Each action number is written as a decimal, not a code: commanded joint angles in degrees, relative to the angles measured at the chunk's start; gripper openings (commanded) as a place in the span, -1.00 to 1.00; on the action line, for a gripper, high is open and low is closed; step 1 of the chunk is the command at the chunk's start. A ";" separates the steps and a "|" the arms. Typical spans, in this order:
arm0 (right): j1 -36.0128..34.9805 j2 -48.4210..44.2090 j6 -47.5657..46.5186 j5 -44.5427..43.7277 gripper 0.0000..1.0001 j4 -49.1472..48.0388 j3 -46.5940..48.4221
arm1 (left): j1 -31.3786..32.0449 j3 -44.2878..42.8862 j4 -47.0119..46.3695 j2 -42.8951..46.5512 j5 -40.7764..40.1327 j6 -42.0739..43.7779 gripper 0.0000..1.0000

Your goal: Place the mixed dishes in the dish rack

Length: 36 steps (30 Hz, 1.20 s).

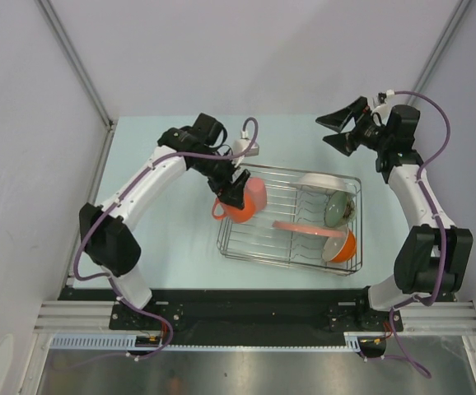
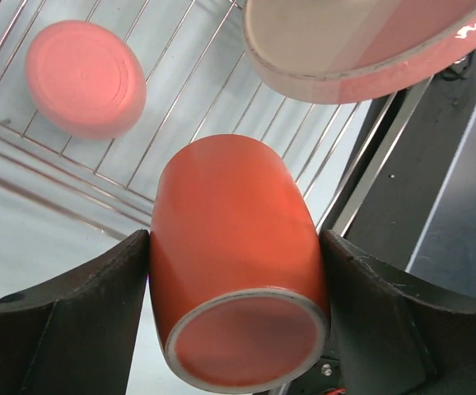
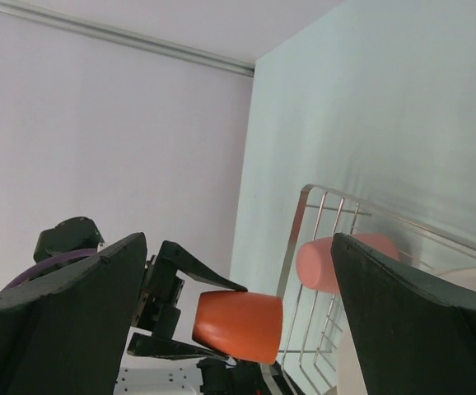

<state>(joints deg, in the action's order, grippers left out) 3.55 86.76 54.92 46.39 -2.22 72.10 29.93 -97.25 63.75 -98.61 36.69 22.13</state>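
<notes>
My left gripper (image 1: 236, 191) is shut on the orange handled mug (image 1: 234, 211), which hangs upside down over the left end of the dish rack (image 1: 291, 247). In the left wrist view both fingers press the mug's sides (image 2: 234, 239), its base facing the camera. The pink tumbler (image 1: 257, 194) stands inverted in the rack just beside it. A white plate (image 1: 320, 182), a sage-green bowl (image 1: 337, 208), the pink-and-cream plate (image 1: 308, 227) and an orange bowl (image 1: 342, 246) sit in the rack's right half. My right gripper (image 1: 345, 127) hangs open and empty beyond the rack's far right corner.
White walls enclose the pale blue table (image 1: 156, 239) on three sides. A black rail (image 1: 246, 309) holding both arm bases runs along the near edge. In the right wrist view the rack's corner (image 3: 305, 197), the tumbler (image 3: 324, 262) and the held mug (image 3: 238, 325) show between my open fingers.
</notes>
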 commanded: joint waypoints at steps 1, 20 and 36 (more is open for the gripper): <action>0.32 -3.70 -5.52 -1.30 1.00 5.38 0.50 | 4.07 -0.31 -4.42 -0.88 -3.46 0.55 -0.99; 0.75 -4.41 -7.19 -1.92 1.00 8.02 -0.38 | 9.79 4.08 -11.97 -8.53 -12.86 -2.35 -1.00; 0.75 -5.37 -8.33 -2.45 1.00 9.78 -0.55 | 12.34 7.78 -20.41 -12.22 -19.37 -7.01 -1.00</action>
<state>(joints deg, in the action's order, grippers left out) 4.01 83.74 47.64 44.18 7.70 71.68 41.63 -90.72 47.31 -110.32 19.51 17.37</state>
